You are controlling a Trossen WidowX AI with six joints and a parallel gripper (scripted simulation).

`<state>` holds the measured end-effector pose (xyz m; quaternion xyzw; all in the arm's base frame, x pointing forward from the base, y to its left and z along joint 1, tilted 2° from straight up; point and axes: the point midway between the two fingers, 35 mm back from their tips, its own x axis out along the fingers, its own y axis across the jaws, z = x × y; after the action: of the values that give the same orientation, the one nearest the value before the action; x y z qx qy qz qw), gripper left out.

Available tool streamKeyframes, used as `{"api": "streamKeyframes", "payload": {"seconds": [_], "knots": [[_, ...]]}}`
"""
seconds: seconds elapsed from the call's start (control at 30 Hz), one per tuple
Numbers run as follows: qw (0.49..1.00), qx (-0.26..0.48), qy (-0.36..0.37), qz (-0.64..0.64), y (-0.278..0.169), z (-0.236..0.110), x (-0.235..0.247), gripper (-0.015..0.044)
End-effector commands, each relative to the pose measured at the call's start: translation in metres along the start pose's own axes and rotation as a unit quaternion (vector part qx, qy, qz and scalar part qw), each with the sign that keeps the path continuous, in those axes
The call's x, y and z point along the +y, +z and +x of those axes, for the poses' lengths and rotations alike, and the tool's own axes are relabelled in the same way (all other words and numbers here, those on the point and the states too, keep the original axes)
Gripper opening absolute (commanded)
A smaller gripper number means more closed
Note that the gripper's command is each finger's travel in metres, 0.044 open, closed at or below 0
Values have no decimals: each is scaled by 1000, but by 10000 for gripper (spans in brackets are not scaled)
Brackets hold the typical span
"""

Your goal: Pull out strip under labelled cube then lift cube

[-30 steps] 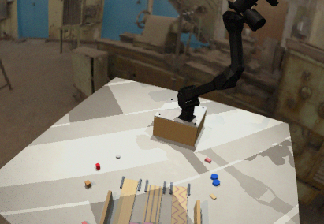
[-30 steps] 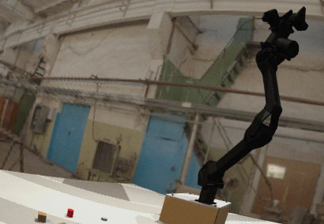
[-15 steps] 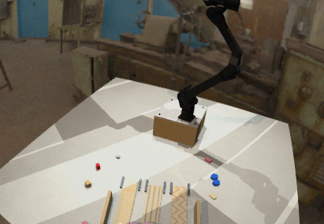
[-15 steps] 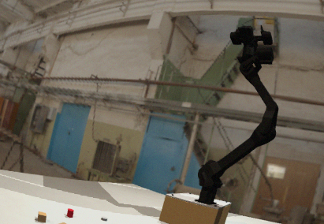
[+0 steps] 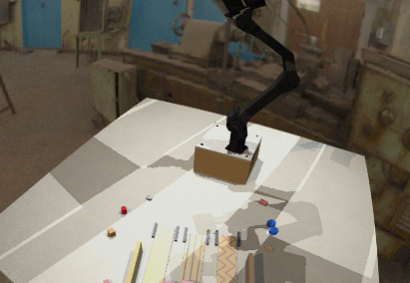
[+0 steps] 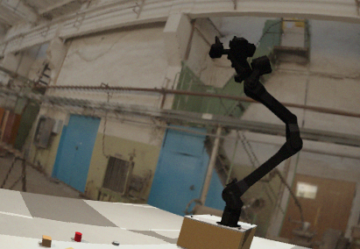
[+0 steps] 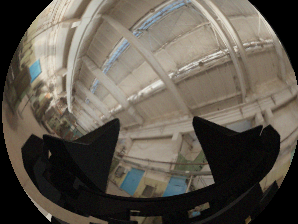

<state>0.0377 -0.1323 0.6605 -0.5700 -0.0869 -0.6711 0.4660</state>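
My gripper (image 7: 157,121) is open and empty, raised high above the table and pointing up toward the roof. In the top view, three strips run out of the bottom edge: a pale yellow strip (image 5: 159,254), a tan strip with lengthwise stripes (image 5: 194,256) and a tan zigzag strip (image 5: 226,259). Their near parts are cut off. No labelled cube can be made out on the visible parts. Pink bits show at the very bottom edge, too cut off to identify. The wrist view shows no strip or cube.
Small dark blocks (image 5: 155,230) stand by the strips' far ends. A yellow bar (image 5: 135,261) and brown bar (image 5: 249,268) flank them. Around lie an orange cube (image 5: 111,232) (image 6: 46,240), red cylinder (image 5: 124,210) (image 6: 78,237), blue discs (image 5: 273,230) and pink block (image 5: 262,201).
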Motion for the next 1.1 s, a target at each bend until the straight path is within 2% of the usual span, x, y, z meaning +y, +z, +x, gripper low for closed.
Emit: {"api": "streamKeyframes", "payload": {"seconds": [0.0, 0.23, 0.47, 0.77, 1.07], "knots": [[991, -4, 97, 97, -2, -8, 67, 400], [945, 1, 233, 229, 15, -41, 163, 400], [876, 11, 358, 324, 47, -95, 239, 400], [732, 37, 544, 408, 102, -214, 320, 400], [568, 74, 704, 420, 143, -361, 347, 400]]}}
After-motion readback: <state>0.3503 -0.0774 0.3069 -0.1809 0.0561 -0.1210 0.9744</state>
